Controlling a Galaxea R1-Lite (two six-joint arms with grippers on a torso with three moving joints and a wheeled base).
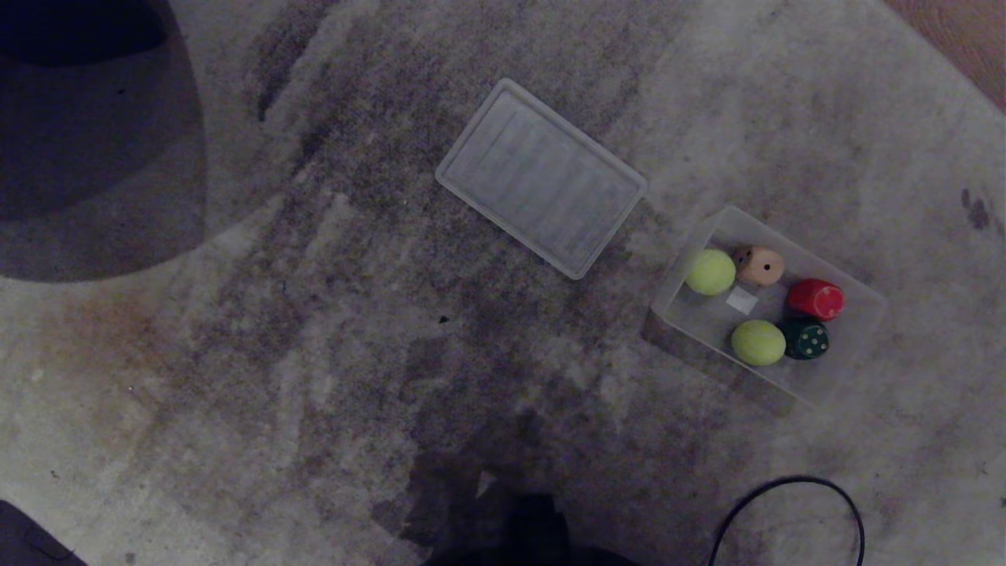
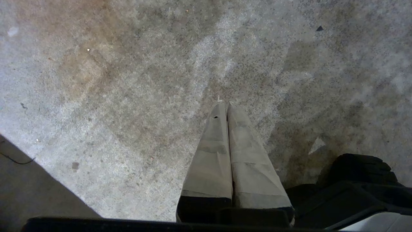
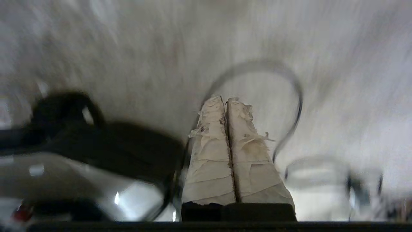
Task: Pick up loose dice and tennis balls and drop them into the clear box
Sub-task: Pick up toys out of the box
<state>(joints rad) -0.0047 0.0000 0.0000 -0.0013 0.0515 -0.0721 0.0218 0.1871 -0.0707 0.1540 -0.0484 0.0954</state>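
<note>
The clear box [image 1: 857, 303] lies on the carpet at the right of the head view. Inside it rest two tennis balls [image 1: 710, 272] [image 1: 758, 342] and three dice: a beige one [image 1: 760, 266], a red one [image 1: 816, 299] and a green one [image 1: 805, 339]. Neither arm appears in the head view. My left gripper [image 2: 227, 103] hangs shut and empty over bare carpet. My right gripper [image 3: 225, 99] is also shut with nothing between its taped fingers, above carpet crossed by a black cable loop [image 3: 297, 96].
A flat ribbed clear lid [image 1: 541, 178] lies on the carpet left of the box. The black cable loop [image 1: 794, 503] curves near the lower right. A dark rounded shape [image 1: 94, 141] fills the upper left corner. Robot base parts [image 3: 96, 151] sit beside the right gripper.
</note>
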